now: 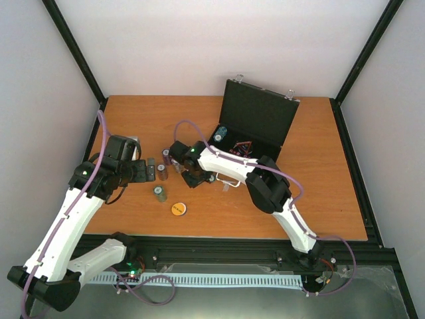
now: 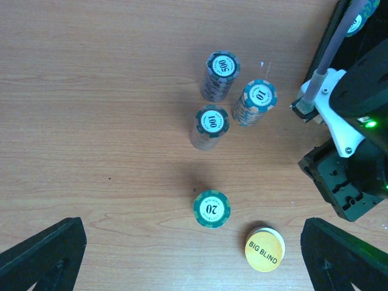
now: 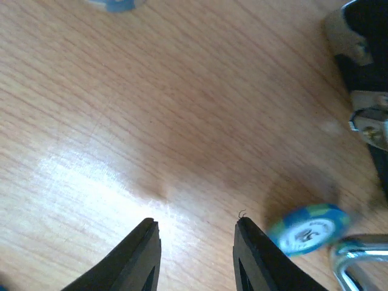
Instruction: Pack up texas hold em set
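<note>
Left jaws [image 2: 191, 257]: spread as wide as they go, nothing between them. They hang over the table [image 2: 91, 121] with four chip stacks in sight beyond them.

Stacks, left wrist view: the 500 stack [image 2: 221, 74], 10 stack [image 2: 257, 102] and 100 stack [image 2: 211, 124] stand close together, upright. The 20 stack [image 2: 211, 208] stands apart from that group, nearer my left jaws. The orange disc [image 2: 265, 249], marked BIG BLIND, lies flat just beside the 20 stack. I cannot tell whether the two touch.

Right jaws [image 3: 197, 254]: partly apart, with only bare wood in the gap, so I am pinching nothing. A blue chip [image 3: 306, 229] sits just beside the outer side of one finger [image 3: 257, 257]. It is blurred, and I cannot confirm contact. A silver loop [image 3: 357, 260] shows at the lower right edge of that view.

Case [image 1: 259, 113]: open towards the back of the table, a little right of centre, lid raised. In its base I see blue chips [image 1: 221, 133] near the left end and the red-black triangle [image 1: 240, 146] beside them. My right arm crosses in front of the base and hides its near edge.

All four stacks and the disc are outside the case, well to its left.
</note>
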Motion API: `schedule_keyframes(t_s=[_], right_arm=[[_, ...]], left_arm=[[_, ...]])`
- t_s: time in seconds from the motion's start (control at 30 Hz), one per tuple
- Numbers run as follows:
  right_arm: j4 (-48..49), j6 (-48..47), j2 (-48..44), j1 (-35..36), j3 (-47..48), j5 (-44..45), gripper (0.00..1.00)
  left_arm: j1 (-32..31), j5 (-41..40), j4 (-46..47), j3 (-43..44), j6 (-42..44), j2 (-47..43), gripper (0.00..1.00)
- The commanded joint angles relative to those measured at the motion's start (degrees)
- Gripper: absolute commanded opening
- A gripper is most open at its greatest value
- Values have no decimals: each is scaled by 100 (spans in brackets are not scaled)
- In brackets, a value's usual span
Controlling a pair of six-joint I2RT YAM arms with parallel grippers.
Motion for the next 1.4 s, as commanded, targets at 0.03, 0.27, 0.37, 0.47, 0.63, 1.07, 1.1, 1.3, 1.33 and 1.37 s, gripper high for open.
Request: schedule_keyframes(t_s=[0.03, 0.27, 0.37, 0.47, 0.63, 1.07, 1.1, 1.3, 1.33, 1.37], right_arm=[[-241, -18, -389, -1, 341, 268, 36], [-386, -23, -396, -14, 456, 410, 47], [-477, 91, -396, -28, 305, 454, 49], [-349, 275, -540, -39, -157, 521, 67], [-174, 821, -727, -171, -556, 431, 77], [220, 2888, -886, -411, -733, 60, 72], [228, 3024, -897, -413, -676, 88, 71], [88, 3811, -889, -441, -526, 307, 70], [113, 3914, -890, -459, -576, 251, 69], [154, 4038, -889, -484, -649, 156, 69]], left_arm=[[12, 11, 78, 27, 44, 12, 100], [12, 37, 106, 26, 44, 21, 100], [12, 38, 107, 44, 45, 19, 100], [12, 53, 115, 45, 44, 28, 100], [12, 127, 157, 27, 31, 57, 100], [12, 159, 177, 38, 31, 74, 100], [12, 148, 177, 39, 29, 66, 100], [12, 134, 177, 14, -11, 28, 100], [12, 128, 177, 10, -13, 33, 100], [14, 133, 177, 5, -12, 30, 100]])
